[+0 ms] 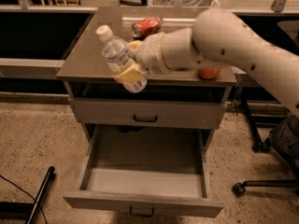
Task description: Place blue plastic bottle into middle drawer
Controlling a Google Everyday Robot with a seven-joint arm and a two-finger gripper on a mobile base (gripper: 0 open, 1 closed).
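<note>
By cabinet top (86, 55): claw (131, 74) with bottle (114, 53)

The gripper (131, 74), clamped on the small clear plastic water bottle (113, 50) above the front edge of the grey cabinet surface (88, 55), was partly masked by that bottle. The white robot arm (224, 36) ran off the right edge and covered most of a round orange object (209, 73).

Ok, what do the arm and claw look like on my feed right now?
The arm is a thick, smooth, off-white shell of rounded tubular segments, with a faint darker seam ringing the wrist. No loose cables or markings show. The claw, out over the front edge of the cabinet top against the blue plastic bottle, has pale yellowish-tan fingers.
</note>
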